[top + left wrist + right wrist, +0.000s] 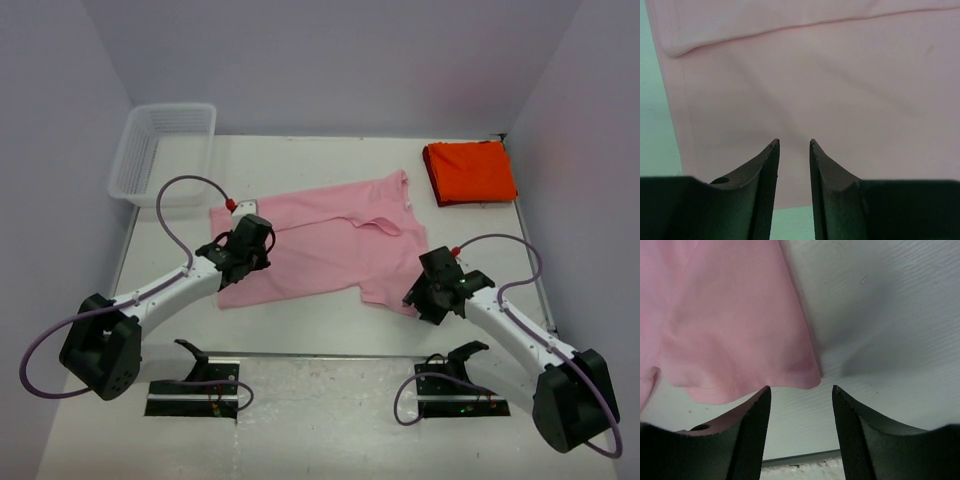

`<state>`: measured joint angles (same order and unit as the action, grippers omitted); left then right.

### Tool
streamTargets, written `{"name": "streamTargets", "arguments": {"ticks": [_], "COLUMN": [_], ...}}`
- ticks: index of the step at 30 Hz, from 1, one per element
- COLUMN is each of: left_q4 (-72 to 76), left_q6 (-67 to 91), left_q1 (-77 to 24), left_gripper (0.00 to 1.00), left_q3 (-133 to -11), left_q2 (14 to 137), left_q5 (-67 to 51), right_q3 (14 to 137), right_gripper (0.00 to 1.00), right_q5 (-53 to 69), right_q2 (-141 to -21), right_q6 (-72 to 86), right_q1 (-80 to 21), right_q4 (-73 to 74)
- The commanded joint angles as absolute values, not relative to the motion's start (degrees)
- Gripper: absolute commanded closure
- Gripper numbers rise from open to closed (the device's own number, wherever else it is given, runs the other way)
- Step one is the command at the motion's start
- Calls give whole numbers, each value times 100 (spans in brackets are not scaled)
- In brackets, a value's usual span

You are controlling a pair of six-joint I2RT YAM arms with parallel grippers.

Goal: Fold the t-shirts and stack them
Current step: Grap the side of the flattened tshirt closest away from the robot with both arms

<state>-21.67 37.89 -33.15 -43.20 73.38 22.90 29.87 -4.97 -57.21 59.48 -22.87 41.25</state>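
Observation:
The light pink t-shirt [330,240] lies spread flat in the middle of the table, with one part folded over. The orange-red t-shirt [470,172] lies folded at the back right. My left gripper [240,255] hangs over the pink shirt's left part. In the left wrist view it [794,142] is open by a narrow gap, empty, with pink cloth [815,75] under it. My right gripper [420,295] is at the shirt's near right corner. In the right wrist view it [800,387] is open and empty, with the pink hem corner [725,315] just ahead of the fingertips.
A white mesh basket [160,150] stands at the back left. Grey walls close in the table on three sides. The table's near edge [330,355] runs on the near side of both grippers.

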Motion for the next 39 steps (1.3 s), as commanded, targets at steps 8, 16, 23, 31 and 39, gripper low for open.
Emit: {"name": "streamTargets", "arguments": {"ticks": [8, 16, 23, 31, 39], "left_q4": [-2004, -1960, -1925, -1925, -2188], "left_q6": [3744, 3744, 3744, 3805, 4139], "left_q1": [-3340, -3340, -3340, -3340, -3340], "left_gripper": [67, 67, 66, 66, 64], "left_q3": [-4324, -4316, -4193, -3982, -3674], "left_q2": [7181, 7111, 7102, 7084, 6996], "left_q5": [2321, 2285, 2312, 2224, 2259], "right_q3": [2909, 3094, 3261, 3252, 3681], "right_gripper": [50, 55, 67, 85, 100], "right_q5": [-756, -870, -906, -817, -1028], "right_q2": [-5897, -6319, -6635, -6803, -6794], "right_q6": [6592, 6644, 6636, 6566, 6180], "right_q1": [-2329, -2347, -2338, -2347, -2364], "right_q4": [4157, 4201, 4193, 4034, 4314]}}
